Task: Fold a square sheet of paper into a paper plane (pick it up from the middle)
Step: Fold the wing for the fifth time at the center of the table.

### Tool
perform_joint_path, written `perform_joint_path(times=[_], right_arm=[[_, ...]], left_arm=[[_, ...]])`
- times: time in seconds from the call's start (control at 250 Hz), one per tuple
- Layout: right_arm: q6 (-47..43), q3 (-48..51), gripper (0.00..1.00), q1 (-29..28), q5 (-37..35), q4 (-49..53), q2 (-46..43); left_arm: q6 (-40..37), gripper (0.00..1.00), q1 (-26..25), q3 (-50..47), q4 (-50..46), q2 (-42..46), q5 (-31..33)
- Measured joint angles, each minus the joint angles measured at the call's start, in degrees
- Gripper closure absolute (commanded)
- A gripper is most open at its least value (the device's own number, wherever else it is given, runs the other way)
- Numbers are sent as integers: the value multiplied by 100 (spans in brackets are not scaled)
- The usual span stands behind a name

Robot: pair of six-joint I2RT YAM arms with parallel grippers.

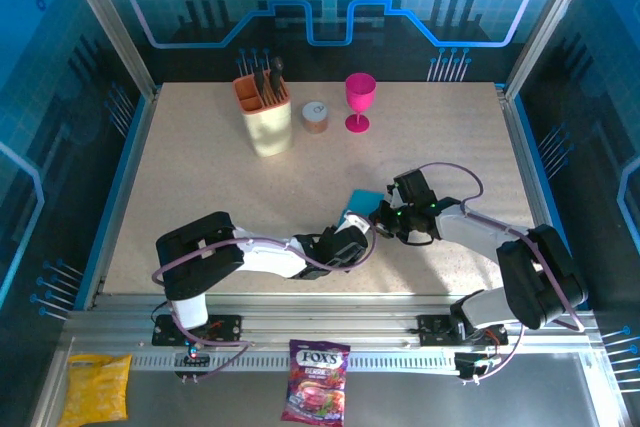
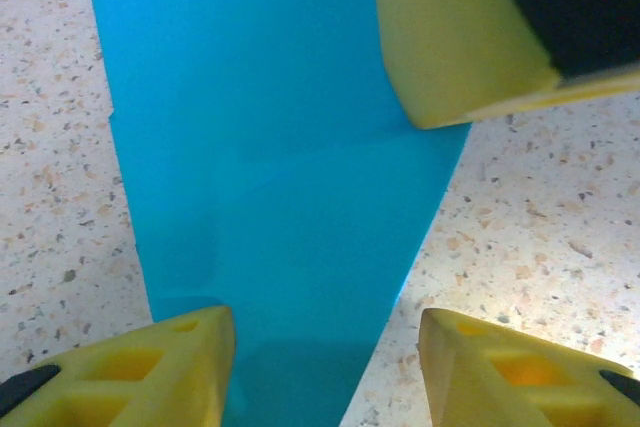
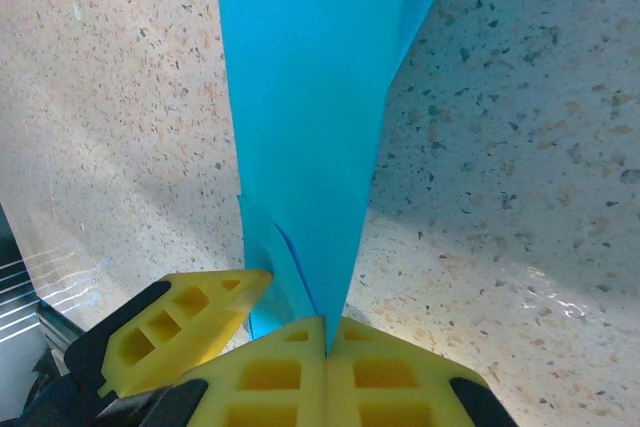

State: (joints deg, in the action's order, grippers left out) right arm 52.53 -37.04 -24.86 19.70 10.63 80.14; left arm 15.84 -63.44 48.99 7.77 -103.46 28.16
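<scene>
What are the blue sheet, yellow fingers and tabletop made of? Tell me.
Sheet: thin matte paper, apparently; it holds faint creases.
Left gripper fingers: yellow plastic, probably, with moulded pockets.
Tabletop: speckled stone-look surface, slightly glossy; material unclear.

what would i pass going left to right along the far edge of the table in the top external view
In order: cream plastic utensil holder with an orange insert and dark utensils → small round jar with a pale lid → pink plastic goblet.
</scene>
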Motion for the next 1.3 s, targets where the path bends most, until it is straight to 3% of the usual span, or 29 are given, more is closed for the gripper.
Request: perform_joint_path(times=[0.483,0.711,0.807,0.907,1.127,1.302], right_arm=[[-2,-39,100,0,2,15,317],[-20,-81,100,0,2,138,350],[-61,-118,89,0,7,201,350],[-175,-282,81,0,26,348,332],[-555,-719,77,249,-35,986,-275],[-931,-1165,77,466,2,1209,-365]], left_arm=[[-520,53,0,0,28,-28,516],[-640,77,9,-2,90,-140,570],[-697,91,39,-15,157,-153,546],[-743,100,87,-66,240,-153,396],[-623,100,437,-358,400,118,-271],[-302,100,728,-621,503,457,-1239]])
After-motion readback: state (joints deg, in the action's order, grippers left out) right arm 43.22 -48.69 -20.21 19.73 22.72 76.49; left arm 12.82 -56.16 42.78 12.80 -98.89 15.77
